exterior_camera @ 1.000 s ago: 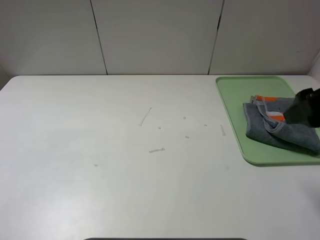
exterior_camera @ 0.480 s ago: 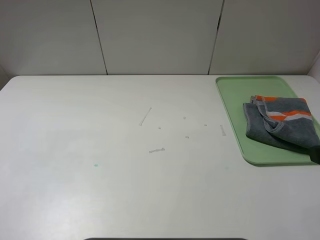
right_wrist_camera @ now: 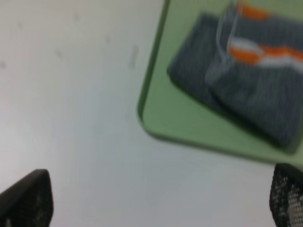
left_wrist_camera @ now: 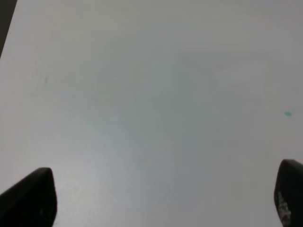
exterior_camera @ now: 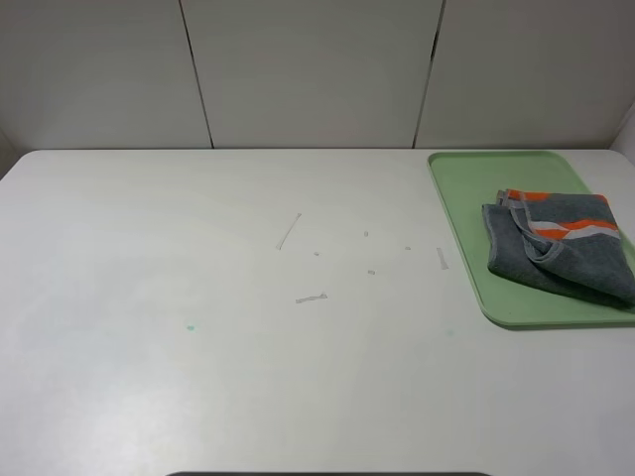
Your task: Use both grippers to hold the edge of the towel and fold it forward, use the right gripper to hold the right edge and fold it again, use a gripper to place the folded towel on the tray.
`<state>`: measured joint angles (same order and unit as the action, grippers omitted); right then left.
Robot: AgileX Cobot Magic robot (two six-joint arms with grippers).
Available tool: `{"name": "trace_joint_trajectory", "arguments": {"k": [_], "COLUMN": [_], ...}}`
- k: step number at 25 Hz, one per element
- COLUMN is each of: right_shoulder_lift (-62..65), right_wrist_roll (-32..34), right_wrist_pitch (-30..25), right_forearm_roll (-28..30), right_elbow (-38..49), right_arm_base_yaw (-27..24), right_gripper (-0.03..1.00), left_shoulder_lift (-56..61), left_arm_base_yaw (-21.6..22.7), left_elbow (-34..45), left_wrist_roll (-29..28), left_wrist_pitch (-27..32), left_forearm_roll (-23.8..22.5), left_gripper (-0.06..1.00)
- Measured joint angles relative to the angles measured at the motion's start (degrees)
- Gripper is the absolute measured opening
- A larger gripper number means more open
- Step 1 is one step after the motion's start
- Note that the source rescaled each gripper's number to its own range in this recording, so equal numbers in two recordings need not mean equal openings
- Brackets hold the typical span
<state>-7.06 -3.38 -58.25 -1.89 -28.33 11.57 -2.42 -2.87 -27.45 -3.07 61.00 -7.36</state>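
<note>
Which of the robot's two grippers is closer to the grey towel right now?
The right. Its gripper hangs open just off the tray holding the towel; the left gripper sees only bare table.

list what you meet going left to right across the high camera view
bare white table → small scuff marks near the middle → green tray → folded grey towel with an orange band, lying on the tray
</note>
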Motion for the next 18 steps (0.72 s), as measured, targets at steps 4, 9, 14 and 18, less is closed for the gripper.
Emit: {"name": "trace_joint_trajectory", "arguments": {"k": [4, 9, 14, 18], "right_shoulder_lift": [7.1, 7.4, 7.4, 7.4], "right_wrist_roll": [0.1, 0.2, 0.2, 0.2], "right_wrist_pitch": [0.0, -0.2, -0.2, -0.2], "right_forearm_roll": [0.0, 0.2, 0.2, 0.2], "right_elbow": [0.0, 0.0, 0.0, 0.0], "right_arm_base_yaw": [-1.1, -5.7, -9.7, -9.9], "right_gripper": [1.00, 1.00, 1.00, 1.00], "left_shoulder_lift": [0.0, 0.0, 0.0, 0.0], "left_arm_base_yaw": [0.0, 0.0, 0.0, 0.0], "left_elbow": [0.0, 0.0, 0.0, 0.0], "left_wrist_roll": [0.0, 0.0, 0.0, 0.0], "left_wrist_pitch": [0.0, 0.0, 0.0, 0.0], "left_forearm_roll": [0.0, -0.1, -0.1, -0.1], "left_gripper": [0.92, 0.92, 0.92, 0.92]}}
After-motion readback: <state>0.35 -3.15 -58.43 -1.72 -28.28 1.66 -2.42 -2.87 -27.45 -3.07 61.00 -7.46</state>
